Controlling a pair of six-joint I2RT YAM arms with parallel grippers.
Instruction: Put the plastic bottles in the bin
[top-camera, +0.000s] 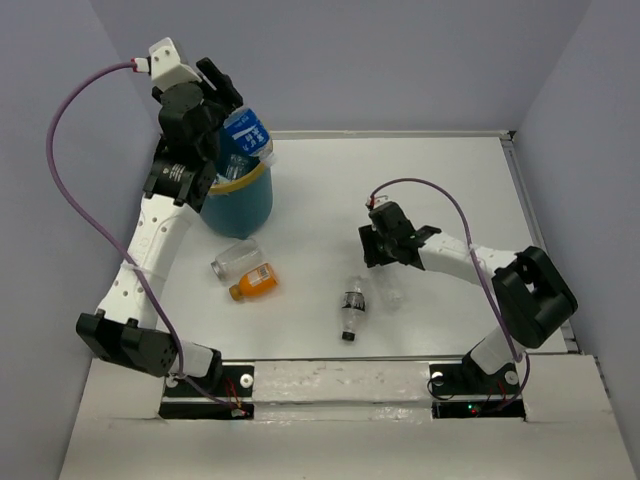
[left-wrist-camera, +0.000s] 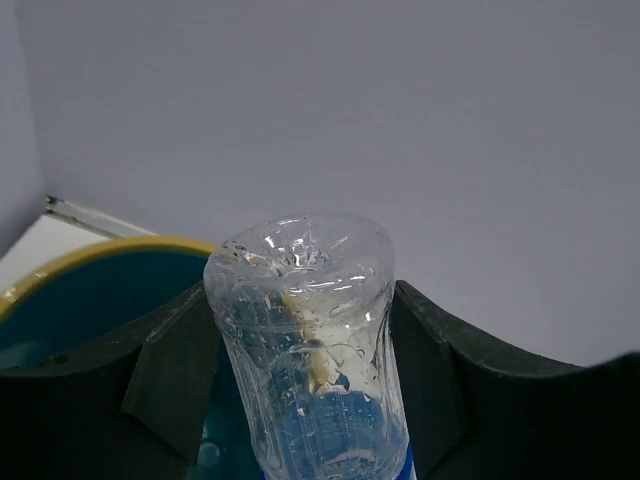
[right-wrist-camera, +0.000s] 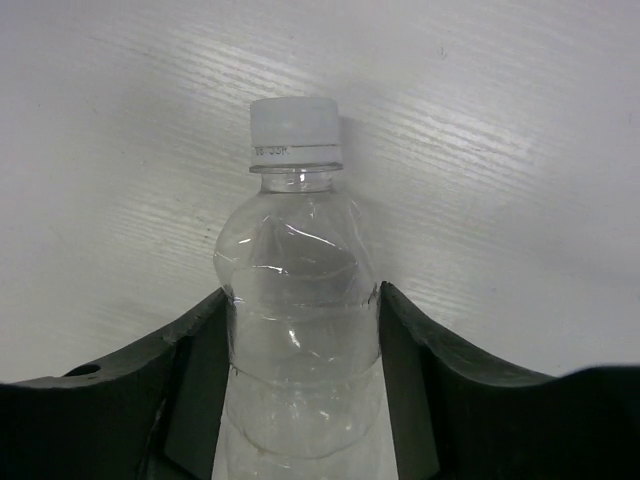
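the blue-labelled bottle (top-camera: 248, 133) is in my left gripper (top-camera: 240, 130), pinched between both fingers (left-wrist-camera: 165, 370), which are closed on its sides. it hangs base-up over the mouth of the bin (top-camera: 243, 208). on the left wrist view the bottle (left-wrist-camera: 310, 340) is clear, ribbed and beaded with droplets, with the blue label low down, and the bin's yellowish rim (left-wrist-camera: 100, 252) curves just behind and below it.

my right gripper (top-camera: 386, 258) is down at the table (top-camera: 450, 180) around a clear bottle (top-camera: 391, 290) that lies on the surface. on the right wrist view its white cap points away from me and the two fingers (right-wrist-camera: 190, 390) sit against either side of the body (right-wrist-camera: 297, 300). i cannot tell whether they are squeezing it or only touching.

three more bottles lie loose on the table: a short clear bottle (top-camera: 236, 260) just in front of the bin, an orange bottle (top-camera: 252, 283) beside it, and a dark-labelled bottle (top-camera: 351, 305) just left of the right gripper's bottle.

the bin stands in the far-left part of the table, close to the left wall. white tabletop stretches from it to the right gripper and on to the far edge. the right edge rail (top-camera: 535, 225) is well apart from the gripper.
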